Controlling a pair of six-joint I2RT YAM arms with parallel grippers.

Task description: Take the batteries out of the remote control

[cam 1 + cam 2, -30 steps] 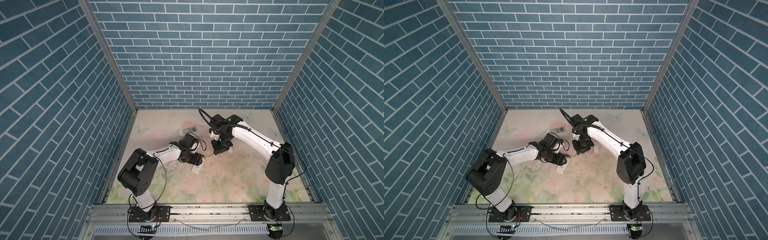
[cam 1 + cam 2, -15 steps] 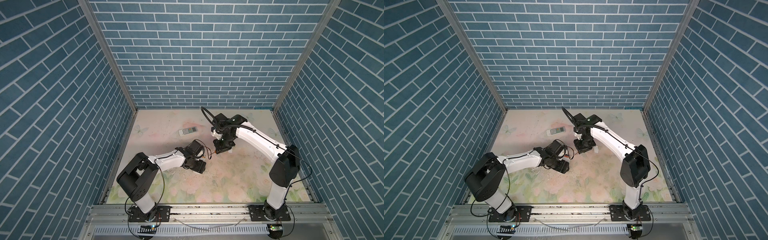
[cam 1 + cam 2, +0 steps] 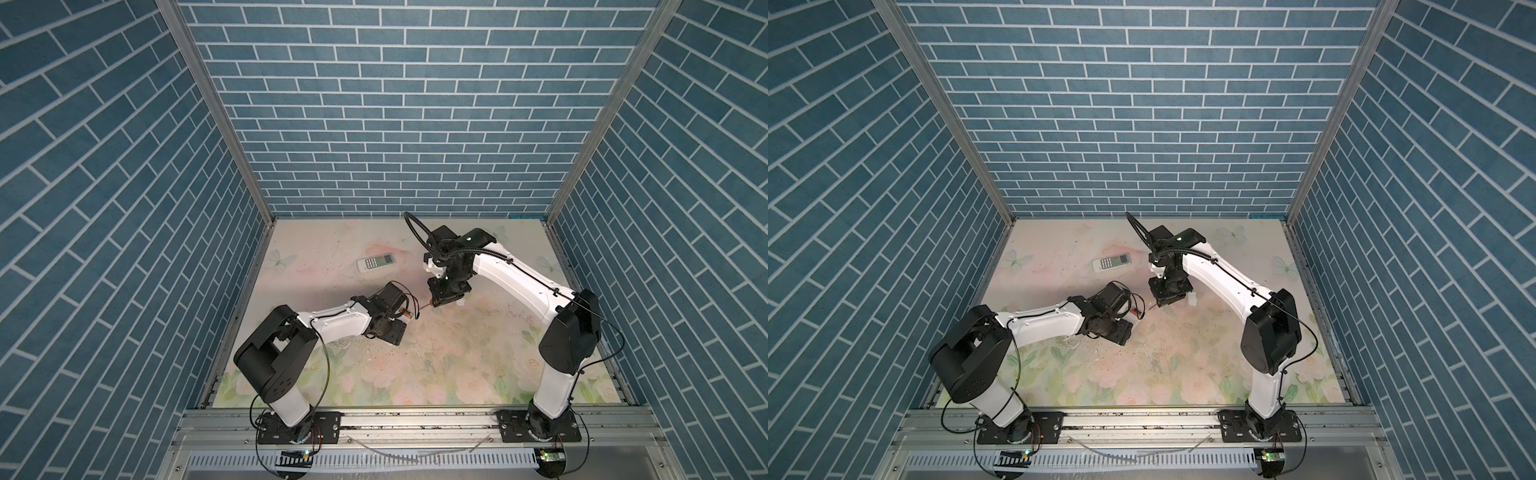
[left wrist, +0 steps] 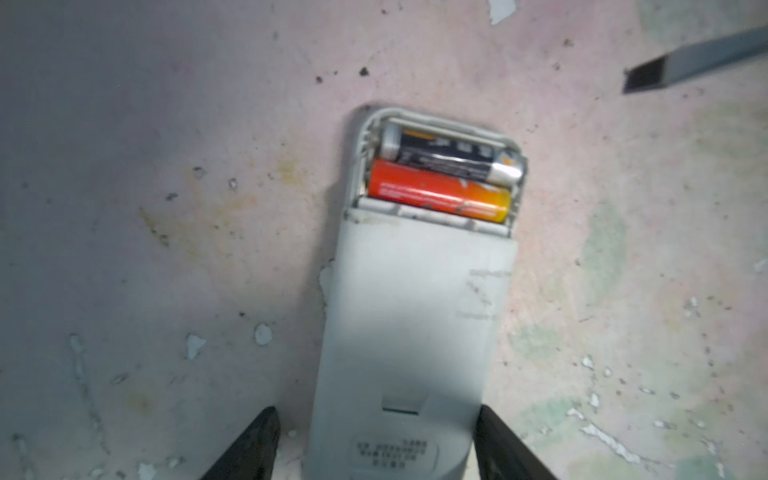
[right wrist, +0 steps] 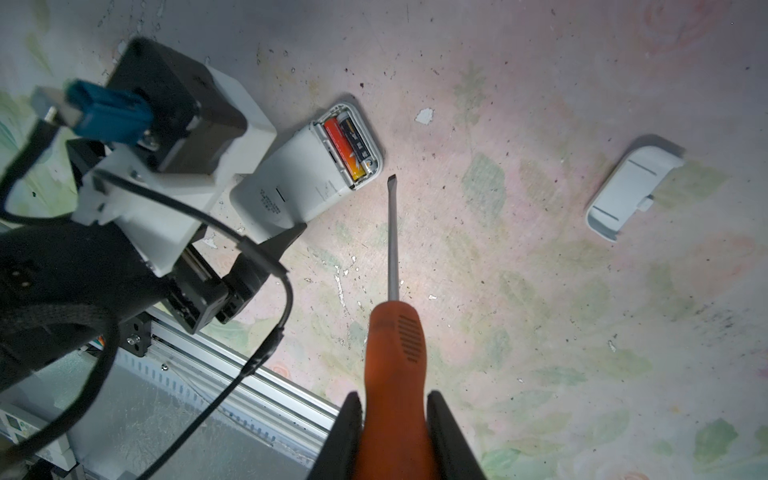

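Left gripper (image 4: 376,409): I am straddling the remote (image 4: 415,311), jaws apart.
Right gripper (image 5: 394,395): I am clamping the screwdriver (image 5: 395,353) by its handle.
Batteries (image 4: 436,193): two lying side by side in the open bay.

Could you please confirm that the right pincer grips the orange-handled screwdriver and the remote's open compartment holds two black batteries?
Not quite: the right wrist view shows one black battery and one orange battery in the open compartment of the remote, not two black ones. The right pincer does grip the orange-handled screwdriver.
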